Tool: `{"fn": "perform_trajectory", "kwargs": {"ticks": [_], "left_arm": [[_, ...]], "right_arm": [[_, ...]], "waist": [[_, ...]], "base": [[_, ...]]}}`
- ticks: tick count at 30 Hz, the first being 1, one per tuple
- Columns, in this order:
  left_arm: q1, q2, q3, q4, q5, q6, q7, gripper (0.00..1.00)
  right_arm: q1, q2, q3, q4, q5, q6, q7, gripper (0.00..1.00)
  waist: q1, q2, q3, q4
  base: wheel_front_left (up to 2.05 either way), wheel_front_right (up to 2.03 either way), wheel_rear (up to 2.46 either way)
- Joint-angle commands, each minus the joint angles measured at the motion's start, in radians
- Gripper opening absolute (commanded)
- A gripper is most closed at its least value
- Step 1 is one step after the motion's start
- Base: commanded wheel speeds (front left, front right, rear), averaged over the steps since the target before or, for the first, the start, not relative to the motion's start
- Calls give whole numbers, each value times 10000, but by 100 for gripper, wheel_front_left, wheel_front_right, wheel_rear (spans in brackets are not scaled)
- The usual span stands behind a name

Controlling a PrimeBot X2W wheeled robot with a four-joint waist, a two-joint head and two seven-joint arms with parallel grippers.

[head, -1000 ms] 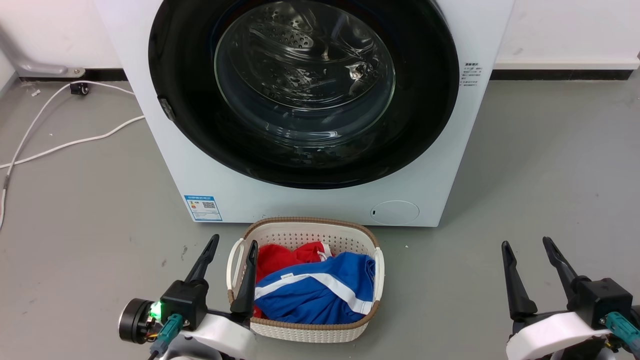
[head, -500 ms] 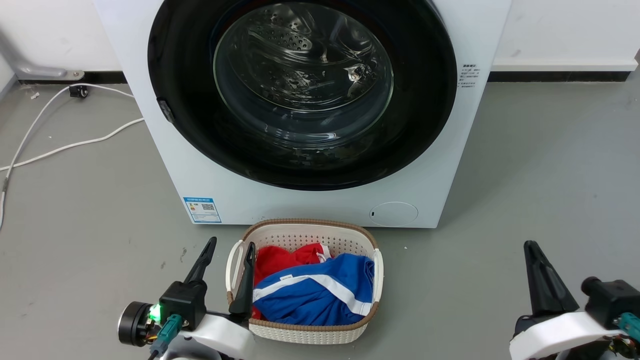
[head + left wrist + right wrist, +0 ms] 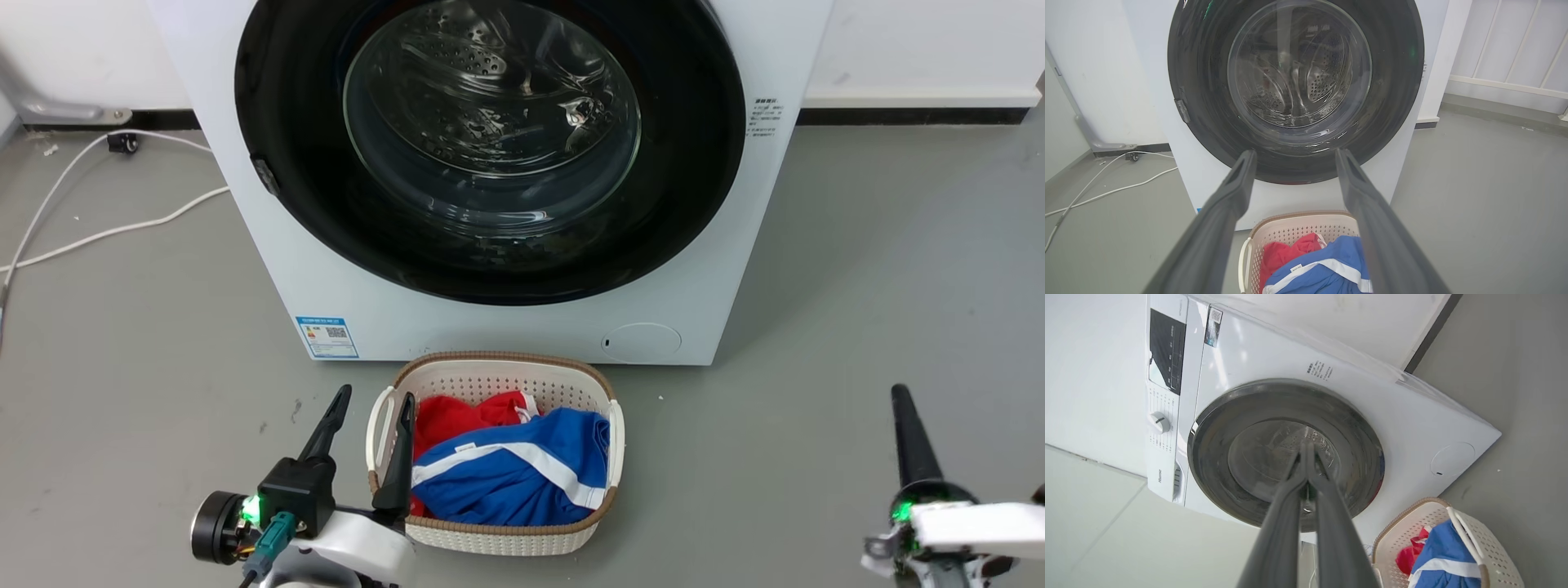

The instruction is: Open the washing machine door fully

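The washing machine door [image 3: 490, 147] sits shut, flush on the washing machine [image 3: 506, 331]. The right gripper [image 3: 1306, 446] presses its fingers together on nothing (slimmed, I'd guess, to hook the door's edge). The left gripper [image 3: 1294, 153] hangs spread wide and empty beside the laundry basket [image 3: 490, 377].
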Motion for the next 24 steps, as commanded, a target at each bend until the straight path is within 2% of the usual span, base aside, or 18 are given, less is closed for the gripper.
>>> {"fn": "perform_trajectory", "kwargs": {"ticks": [1, 4, 11, 16, 24], "left_arm": [[-99, -37, 27, -63, 52, -14, -25, 100], [-207, -63, 61, -152, 82, 5, -25, 100], [-521, -104, 104, -462, 146, 32, -25, 100], [-912, -137, 55, -738, 209, 17, -25, 100], [-1622, -193, -4, -1167, 242, 5, -25, 100]], "right_arm": [[-267, 9, -140, 18, 1075, 1, 56, 0], [-580, 4, -523, 181, 2452, 1, 153, 0], [-1910, -245, -1299, 805, 3929, 1, 576, 0], [-3574, -851, -1487, 1883, 4588, 2, 1124, 0], [-6132, -1908, -790, 3594, 4961, 2, 2385, 0]], "waist": [[0, 0, 119, -14], [0, 0, 289, -32], [0, 0, 905, -89], [0, 0, 1600, -88], [0, 0, 2711, 82]], "base": [[0, 0, 0], [0, 0, 0], [0, 0, 0], [0, 0, 0], [0, 0, 0]]}}
